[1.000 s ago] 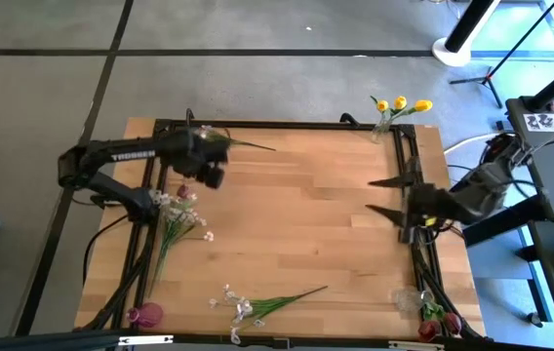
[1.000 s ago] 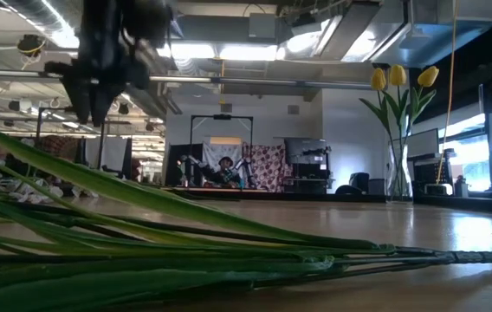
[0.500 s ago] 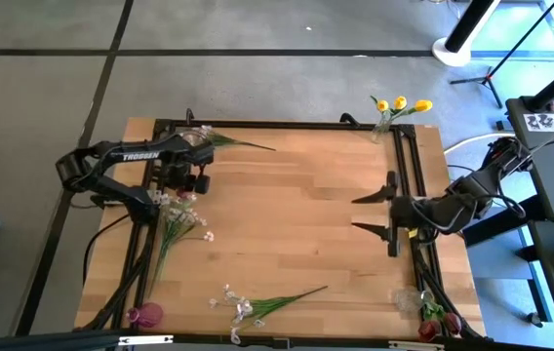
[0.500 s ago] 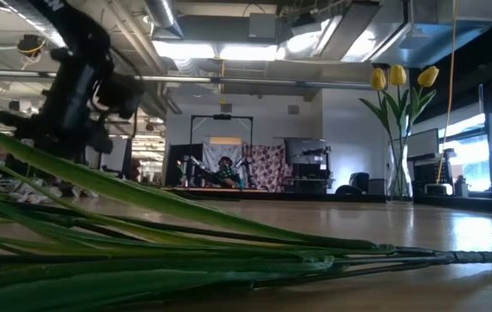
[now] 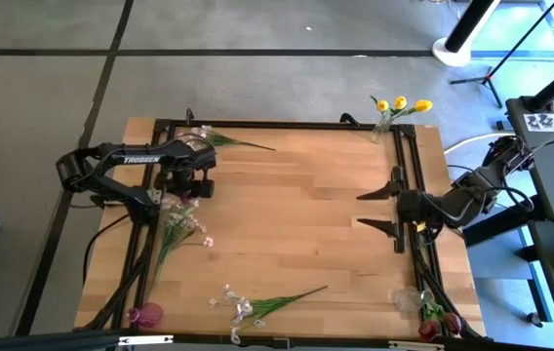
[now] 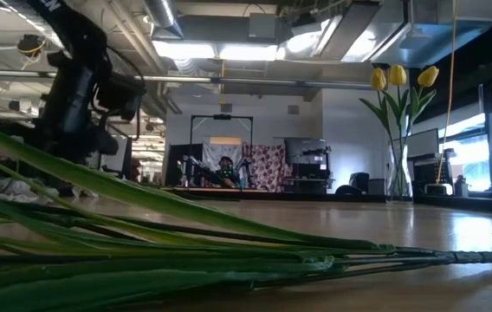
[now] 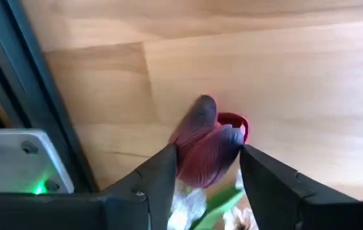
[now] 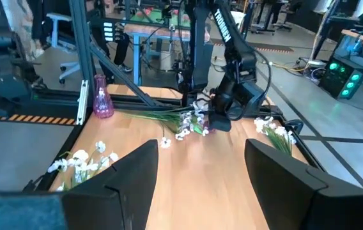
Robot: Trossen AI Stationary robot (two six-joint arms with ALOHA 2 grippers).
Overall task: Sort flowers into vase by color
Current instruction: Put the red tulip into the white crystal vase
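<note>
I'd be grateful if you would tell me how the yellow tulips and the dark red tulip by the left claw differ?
The yellow tulips stand upright in a vase at the table's far right corner; the dark red tulip lies low near the left edge, between the left claw's fingers. The yellow tulips number three; the red is single. Both are tulip heads.

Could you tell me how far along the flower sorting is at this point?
Done: three yellow tulips stand in a clear vase at the table's far right corner. In hand: the left gripper brackets a dark red tulip head by the left rail; the jaws are not clearly clamped. Left: white-pink sprays lie loose on the table, another spray near the front edge. The right gripper waits open at the right.
</note>
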